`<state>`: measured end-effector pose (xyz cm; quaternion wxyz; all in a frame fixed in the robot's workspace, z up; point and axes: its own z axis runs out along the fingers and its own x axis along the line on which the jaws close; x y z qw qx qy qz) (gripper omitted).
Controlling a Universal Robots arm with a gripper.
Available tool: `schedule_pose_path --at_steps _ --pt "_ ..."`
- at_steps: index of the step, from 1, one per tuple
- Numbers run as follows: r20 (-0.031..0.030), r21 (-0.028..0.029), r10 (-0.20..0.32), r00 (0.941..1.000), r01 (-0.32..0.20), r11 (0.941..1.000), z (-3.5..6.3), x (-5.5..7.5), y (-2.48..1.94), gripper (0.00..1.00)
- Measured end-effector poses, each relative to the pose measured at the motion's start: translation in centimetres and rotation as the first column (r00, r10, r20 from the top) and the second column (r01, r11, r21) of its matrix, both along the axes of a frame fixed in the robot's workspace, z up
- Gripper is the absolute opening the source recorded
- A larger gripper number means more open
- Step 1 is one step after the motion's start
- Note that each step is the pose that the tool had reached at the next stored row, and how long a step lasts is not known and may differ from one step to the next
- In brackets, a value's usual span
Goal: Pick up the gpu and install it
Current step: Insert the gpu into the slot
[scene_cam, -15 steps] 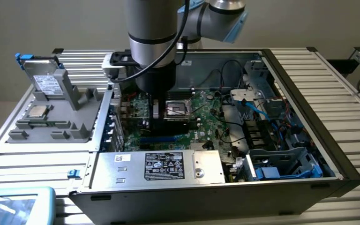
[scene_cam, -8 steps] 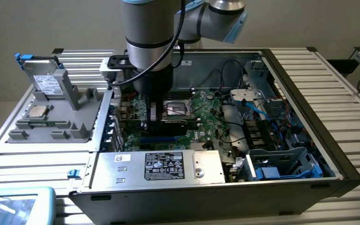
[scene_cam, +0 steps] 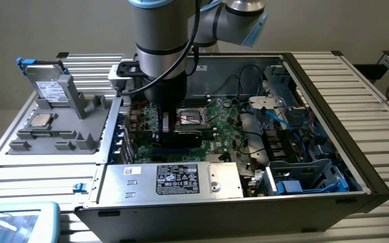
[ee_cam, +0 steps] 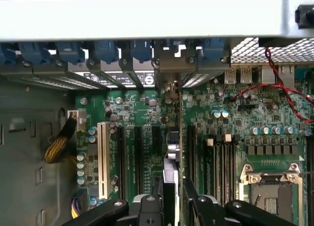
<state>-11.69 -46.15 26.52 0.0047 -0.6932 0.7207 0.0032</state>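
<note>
- gripper (ee_cam: 171,199) clamped on the gpu (ee_cam: 170,162), card edge-on between its jaws
- pick-up done
- gpu is down inside the case (scene_cam: 329,96), at the motherboard (ee_cam: 132,113) slots, bracket end toward the rear openings
- can't tell if it's fully seated; install looks unfinished

Robotics lab: slatted table (scene_cam: 356,91), open computer case (scene_cam: 215,218).
</note>
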Motion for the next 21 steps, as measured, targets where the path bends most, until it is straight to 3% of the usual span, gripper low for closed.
schedule_pose_path --at_steps 7,21 --pt "-0.0001 -0.0001 -0.002 1.0000 0.002 1.0000 -0.62 -0.11 0.00 0.27" --pt "-0.0001 -0.0002 -0.002 1.0000 0.002 1.0000 -0.66 -0.23 0.07 0.27"
